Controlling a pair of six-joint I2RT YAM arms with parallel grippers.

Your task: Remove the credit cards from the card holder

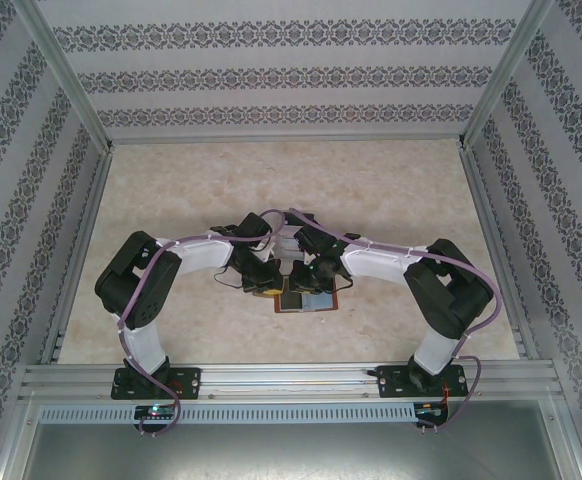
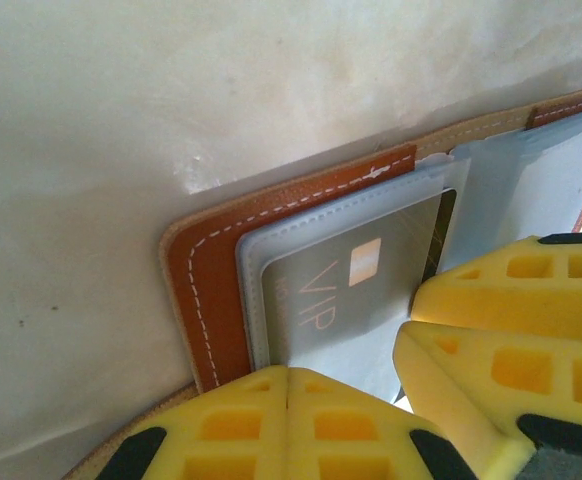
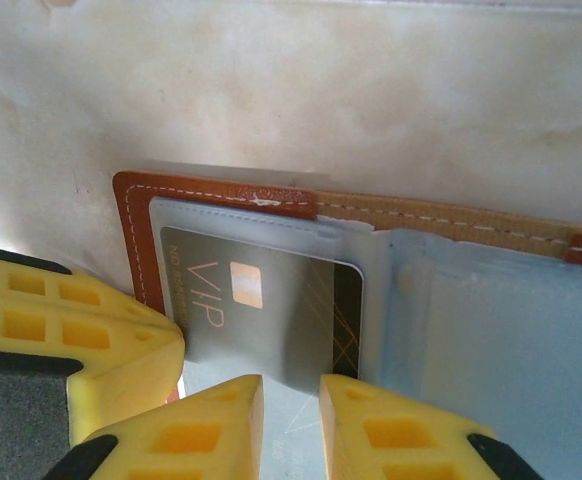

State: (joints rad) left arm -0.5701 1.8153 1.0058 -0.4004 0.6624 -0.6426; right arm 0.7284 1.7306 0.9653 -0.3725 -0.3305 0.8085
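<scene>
Marbled beige tabletop (image 1: pixel 221 180) is seen between patterned walls, and the holder (image 1: pixel 306 302) is laid open on it just 6 o'clock of centre, with both claws crowded over it. The left claw (image 2: pixel 287 425) is pressed together at the holder's brown cover edge, seemingly pinning it down. The right claw (image 3: pixel 291 420) is set narrowly apart over a grey VIP card (image 3: pixel 271 310), which is lodged in a clear sleeve (image 3: pixel 221 215) with its near edge toward the gap; no pinch can be made out. The step in hand is judged to be drawing this card out. It is best done if the near edge is taken squarely, the holder is pinned flat, and the pull is made along the sleeve's opening, so that the holder is not dragged and the card is not bent.
</scene>
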